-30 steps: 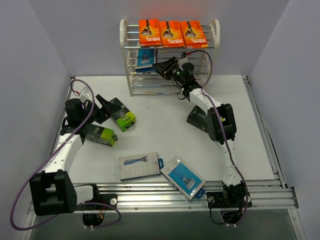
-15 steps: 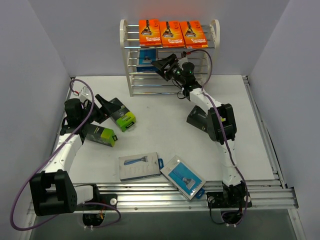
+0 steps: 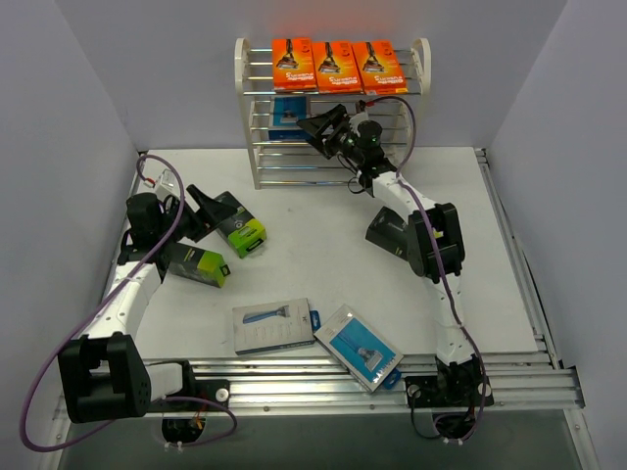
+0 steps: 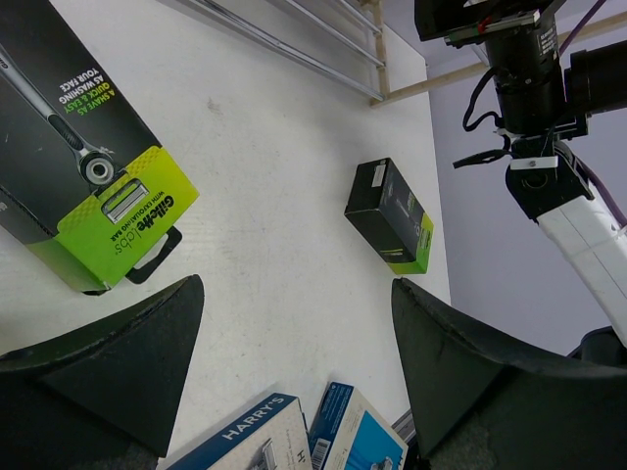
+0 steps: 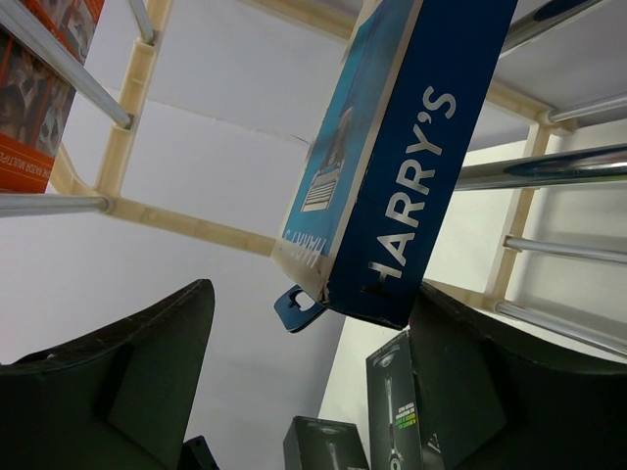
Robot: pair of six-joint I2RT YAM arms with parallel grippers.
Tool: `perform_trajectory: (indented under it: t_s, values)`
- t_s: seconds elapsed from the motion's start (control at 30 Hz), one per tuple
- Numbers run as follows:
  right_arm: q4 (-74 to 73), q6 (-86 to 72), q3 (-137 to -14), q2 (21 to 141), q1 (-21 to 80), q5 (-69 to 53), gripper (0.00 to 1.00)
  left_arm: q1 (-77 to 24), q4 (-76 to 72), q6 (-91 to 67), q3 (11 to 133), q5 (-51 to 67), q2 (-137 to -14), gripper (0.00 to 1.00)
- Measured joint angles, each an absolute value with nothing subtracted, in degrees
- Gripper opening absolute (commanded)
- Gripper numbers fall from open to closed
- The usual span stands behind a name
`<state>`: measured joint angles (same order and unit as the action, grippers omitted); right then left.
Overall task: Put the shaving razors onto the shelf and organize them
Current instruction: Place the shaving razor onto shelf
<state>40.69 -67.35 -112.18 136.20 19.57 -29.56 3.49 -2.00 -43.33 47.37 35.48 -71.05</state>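
Since 1 second ago the right tool (image 3: 315,125) has spread its jaws and let go of the blue pack (image 3: 285,113). It now stands wide open, gripping nothing, and the wrist view shows the pack's near corner between the spread fingers. The pack rests on the rods of the shelf (image 3: 243,61), on the tier just below the top, toward its left end. 3 orange cards (image 3: 333,66) lie side by side on the top tier. The left tool (image 3: 201,208) hangs wide open over the surface (image 3: 323,245), holding nothing, just beside 1 green box (image 3: 241,228). A 2nd green box (image 3: 197,264) lies near it. 2 flat packs (image 3: 273,325) lie close together at the near edge.
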Motion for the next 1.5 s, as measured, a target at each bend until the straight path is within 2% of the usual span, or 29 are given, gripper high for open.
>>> perform_trajectory:
  t_s: [0.93,1.5]
  values:
    - [22.7,-62.3,-112.7,132.3,19.3,-29.1,0.8,3.5,-2.5,-43.9,47.3,35.8,-70.9,0.86]
    - [22.0,-61.5,-113.0,132.2,19.2,-29.0,0.81,3.6,-3.5,-44.4,47.2,36.4,-70.9,0.86]
